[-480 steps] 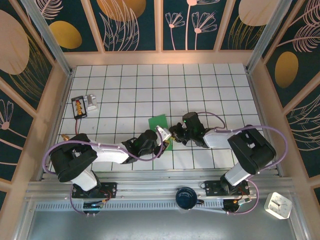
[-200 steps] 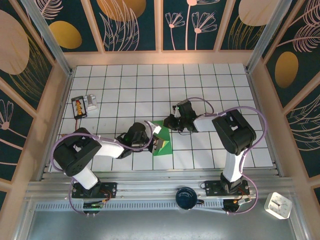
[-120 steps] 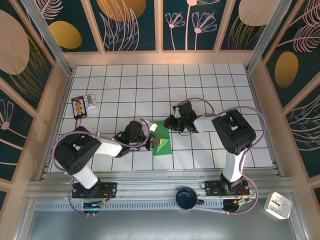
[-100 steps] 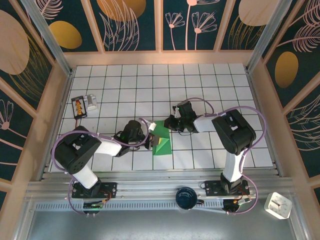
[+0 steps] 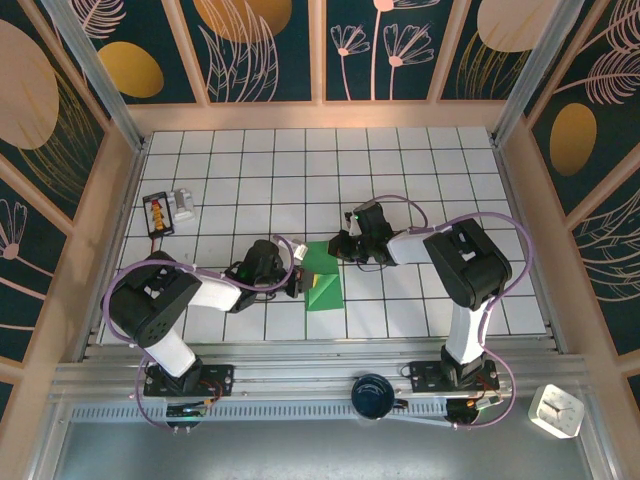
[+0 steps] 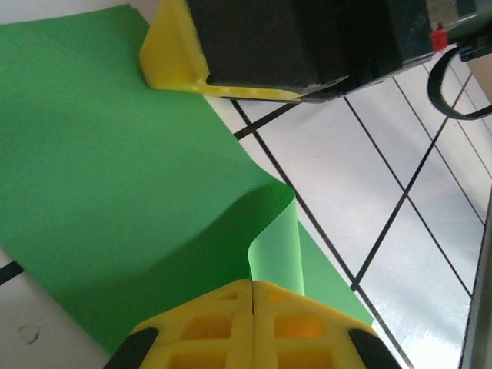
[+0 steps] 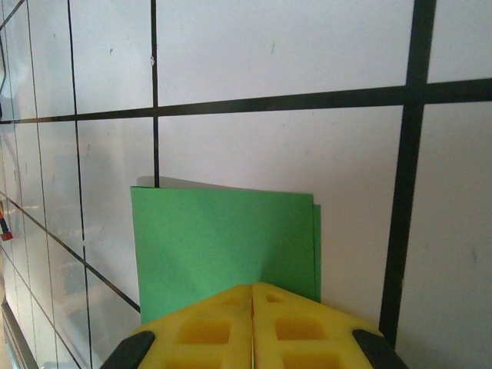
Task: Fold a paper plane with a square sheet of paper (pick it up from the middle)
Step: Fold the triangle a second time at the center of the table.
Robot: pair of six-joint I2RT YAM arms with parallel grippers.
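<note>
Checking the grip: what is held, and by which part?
The left gripper pinches the square sheet of paper by its lifted, curled edge; the shut right gripper rests on it.

A black box [image 5: 156, 214] sits beside a white block [image 5: 184, 205].
</note>
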